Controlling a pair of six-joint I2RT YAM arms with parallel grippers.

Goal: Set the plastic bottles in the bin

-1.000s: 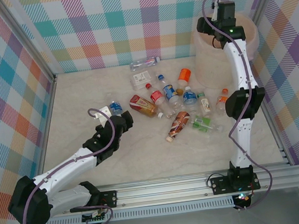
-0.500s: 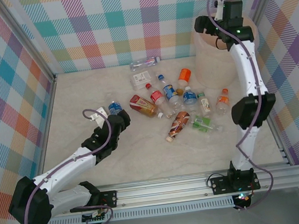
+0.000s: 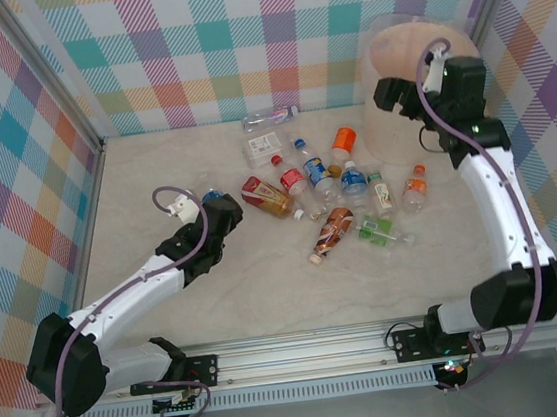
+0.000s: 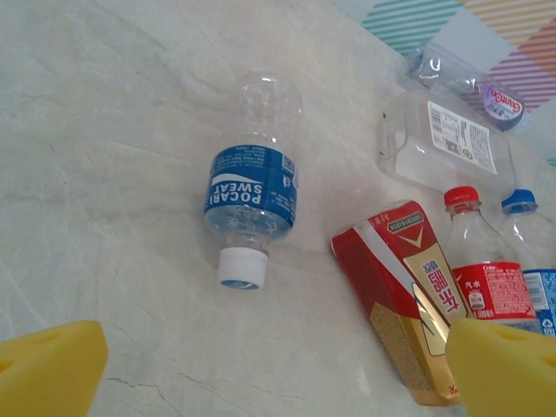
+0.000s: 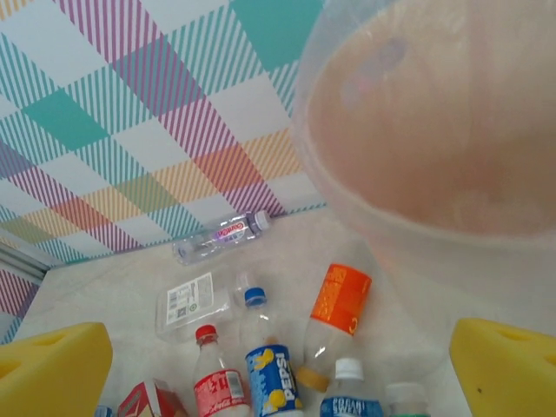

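The bin (image 3: pixel 383 136) stands at the far right of the tabletop (image 3: pixel 153 162), and its pinkish liner hides whatever is inside. The plastic bottles (image 3: pixel 315 176) lie scattered on their sides in the middle of the tabletop. A blue-labelled bottle (image 4: pixel 252 187) points its white cap at the left gripper (image 4: pixel 278 365), which hovers wide open and empty on a low, outstretched arm, while the right gripper (image 5: pixel 278 373), also wide open and empty, is raised beside the bin.

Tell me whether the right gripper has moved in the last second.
Yes. The right gripper has pulled back from above the bin's mouth and now sits slightly higher, in front of its near-left wall.
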